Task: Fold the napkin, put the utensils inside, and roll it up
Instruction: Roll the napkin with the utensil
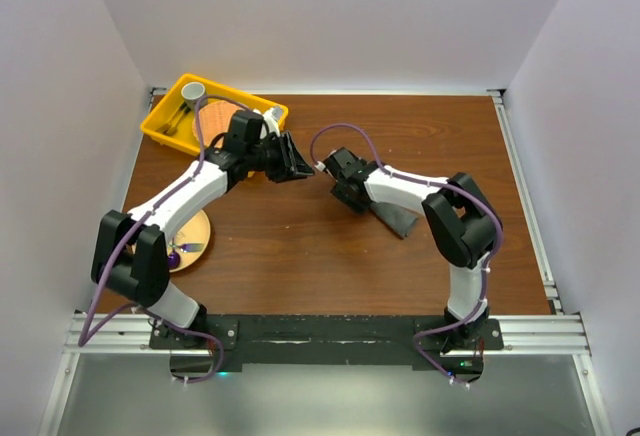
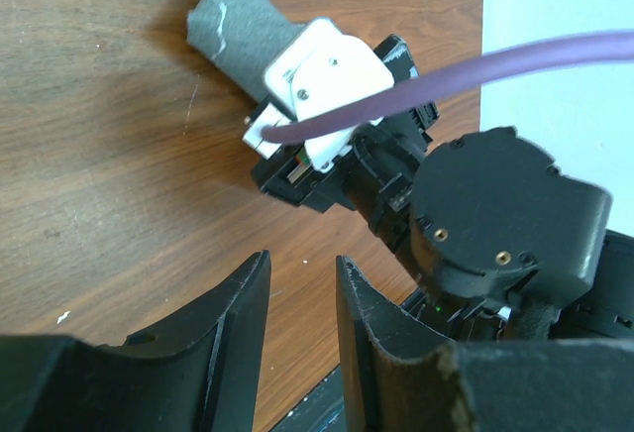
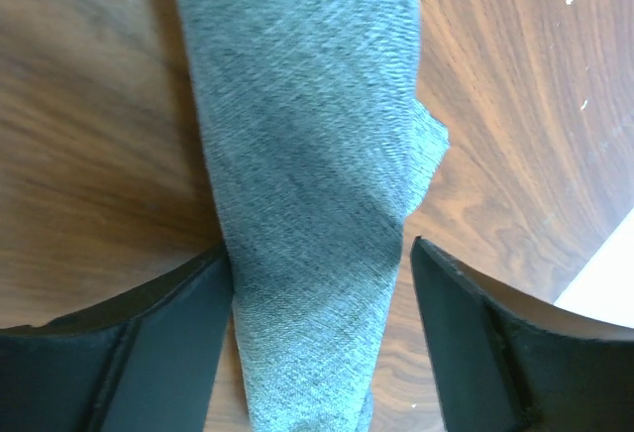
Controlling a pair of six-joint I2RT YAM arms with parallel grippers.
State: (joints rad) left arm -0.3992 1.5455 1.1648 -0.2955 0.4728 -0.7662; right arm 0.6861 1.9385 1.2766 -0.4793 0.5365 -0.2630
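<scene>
The napkin (image 1: 400,218) lies rolled into a narrow grey-green bundle on the wooden table, right of centre. In the right wrist view the napkin (image 3: 307,155) runs lengthwise between my fingers. My right gripper (image 3: 319,246) straddles it open: the left finger touches the cloth and the right finger stands a little clear. From above, the right gripper (image 1: 350,196) sits over the roll's far end. My left gripper (image 1: 298,166) hovers just left of it, open and empty (image 2: 302,273), and the napkin's end (image 2: 238,21) shows beyond the right wrist. The utensils are in the yellow tray.
A yellow tray (image 1: 165,121) holding a grey cup (image 1: 192,91) stands at the back left corner. A tan plate (image 1: 195,241) with a small purple item lies near the left arm's base. White walls close in the table on three sides.
</scene>
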